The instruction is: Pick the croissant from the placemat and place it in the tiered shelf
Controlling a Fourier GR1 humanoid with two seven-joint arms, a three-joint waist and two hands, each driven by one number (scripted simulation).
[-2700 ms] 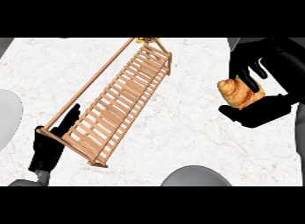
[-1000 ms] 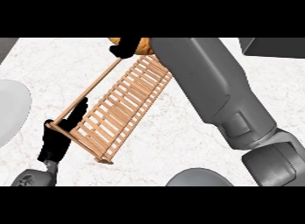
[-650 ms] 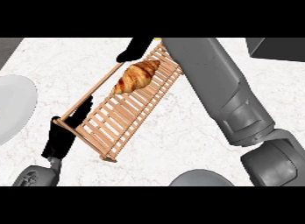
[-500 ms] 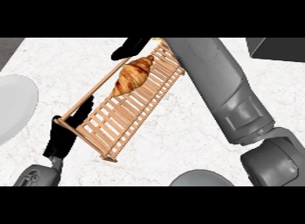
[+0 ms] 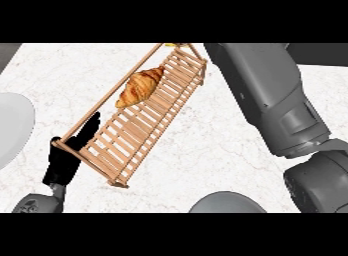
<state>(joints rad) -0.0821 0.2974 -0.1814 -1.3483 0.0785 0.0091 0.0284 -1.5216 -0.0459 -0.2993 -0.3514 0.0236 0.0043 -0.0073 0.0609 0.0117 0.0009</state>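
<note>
The croissant (image 5: pixel 141 87) is seen lying on the slatted top of the wooden tiered shelf (image 5: pixel 144 122), towards the shelf's far end and along its left rail. It is touched by no hand. The shelf is set diagonally across the white marble counter (image 5: pixel 199 155), its near corner low at the left and its far corner high near the view's top.

The left hand (image 5: pixel 68 156) is shown at the shelf's near left corner, with its fingers (image 5: pixel 88 129) held straight and pointing up along the left rail, just beside the wood; nothing is gripped by them. The croissant lies well beyond those fingertips, further up the same rail.

The right arm (image 5: pixel 269 97) is stretched from the lower right up past the shelf's far end. Its hand is not shown, so the state of its fingers cannot be told.

A white plate (image 5: pixel 1 131) is seen at the left edge, to the left of the left hand's fingers and apart from them.
</note>
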